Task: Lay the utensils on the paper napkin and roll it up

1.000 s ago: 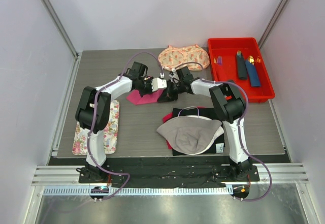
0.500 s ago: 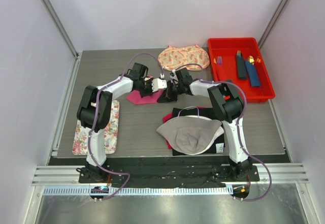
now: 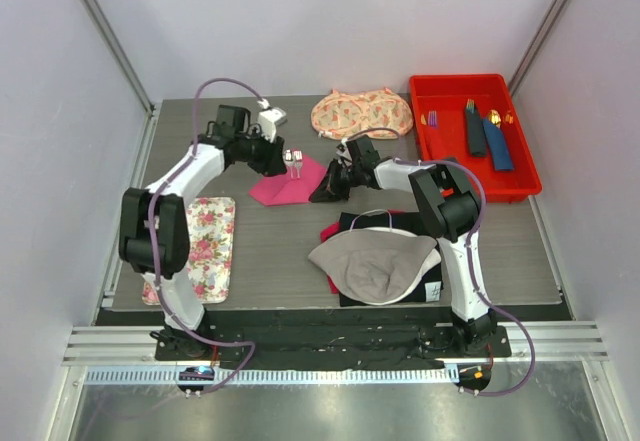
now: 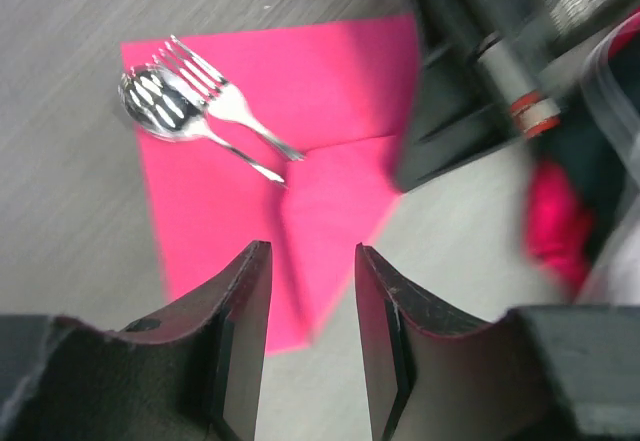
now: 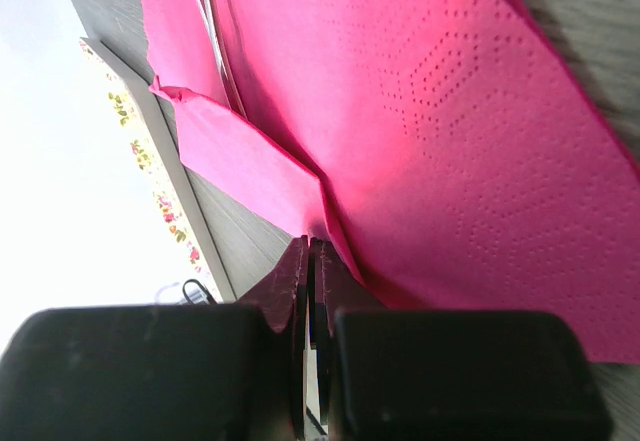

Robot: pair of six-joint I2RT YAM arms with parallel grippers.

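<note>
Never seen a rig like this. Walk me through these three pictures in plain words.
Two robot arms are bolted at the near edge of a table. The overhead view looks down on both; the other two come from a camera on each wrist. On the table lies a pink paper napkin with a silver fork and spoon on one corner. The left gripper hangs open above it, holding nothing. The right gripper is shut, pinching the napkin's folded edge. Nearby: a red bin, a floral mat, a grey cloth.
</note>
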